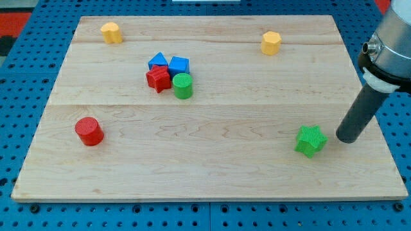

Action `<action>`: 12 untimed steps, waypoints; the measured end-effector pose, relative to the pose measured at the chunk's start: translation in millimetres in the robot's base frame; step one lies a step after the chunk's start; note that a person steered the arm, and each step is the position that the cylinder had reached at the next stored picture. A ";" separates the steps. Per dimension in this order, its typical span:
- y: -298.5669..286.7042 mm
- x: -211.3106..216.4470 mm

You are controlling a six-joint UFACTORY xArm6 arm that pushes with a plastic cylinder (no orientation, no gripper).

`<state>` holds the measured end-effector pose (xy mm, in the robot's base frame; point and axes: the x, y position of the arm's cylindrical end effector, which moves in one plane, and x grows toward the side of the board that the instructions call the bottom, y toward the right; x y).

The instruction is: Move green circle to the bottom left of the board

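Blue pegboard surrounds a pale wooden board (212,179), blocks scattered on it. Working left to right, all placed from my tip: red cylinder (88,131) lies farthest off toward the view's left, near the board's lower left region; yellow block (111,32) sits far left and up near the top edge. Next the cluster, well apart from my tip toward the upper left: blue block (158,62), red star-like block (158,78), second blue block (179,65), and the green circle (182,85), which is the task's thing, touching or nearly touching the red and blue neighbours. Second yellow block (271,43) sits up and left of my tip. Green star-shaped block (311,140) lies just beside my tip, on its left. My tip (349,138) rests at the board's right side; it is a plain rod, nothing to open or close, holding nothing. Risks, as judgement: a straight run toward the cluster would shove the green star along. Reaching the green circle from its upper right means passing the blue block, likely dragging neighbours too. Red cylinder sits close to the target corner and may obstruct the final push.
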<state>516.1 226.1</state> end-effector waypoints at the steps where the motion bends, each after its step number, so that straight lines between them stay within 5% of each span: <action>1: 0.0 0.0; 5: -19.1 -51.0; 7: -89.0 -84.8; 9: -218.9 -94.9; 11: -220.4 -143.3; 12: -243.0 -130.2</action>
<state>386.0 -16.9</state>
